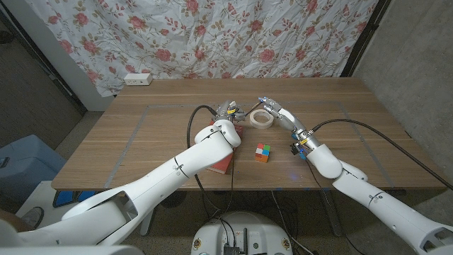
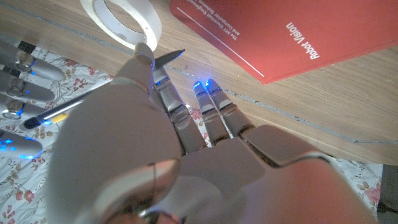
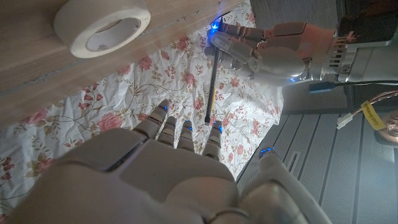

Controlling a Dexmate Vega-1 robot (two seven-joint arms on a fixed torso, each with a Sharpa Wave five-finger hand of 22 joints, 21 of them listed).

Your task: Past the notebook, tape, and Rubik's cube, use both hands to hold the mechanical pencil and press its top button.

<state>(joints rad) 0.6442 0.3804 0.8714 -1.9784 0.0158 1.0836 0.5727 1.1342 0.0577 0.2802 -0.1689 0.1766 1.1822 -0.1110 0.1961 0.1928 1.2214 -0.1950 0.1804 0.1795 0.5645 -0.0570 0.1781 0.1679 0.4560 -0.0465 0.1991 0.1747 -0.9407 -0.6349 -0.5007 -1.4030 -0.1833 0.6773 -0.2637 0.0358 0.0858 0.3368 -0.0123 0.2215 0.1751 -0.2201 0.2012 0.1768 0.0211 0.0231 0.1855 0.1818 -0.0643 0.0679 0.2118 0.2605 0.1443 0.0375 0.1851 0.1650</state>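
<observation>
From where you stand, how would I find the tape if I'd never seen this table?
Look at the wooden table, far side, between the two hands. The tape lies flat there: a cream-white ring with a hole, unlike the red notebook and colourful Rubik's cube nearer you.

Lighting evenly and softly from overhead, casting faint shadows on the table (image 1: 141,134); blurring close up in both wrist views; darkening toward far corners.

Both arms are glossy white shells, with black cables looping off the wrists. The left hand (image 2: 186,155) and right hand (image 3: 168,174) have pale grey segmented fingers (tiny blue lights glowing at the tips). Upper right of the right wrist view, there's a yellow tag on a wire.
</observation>
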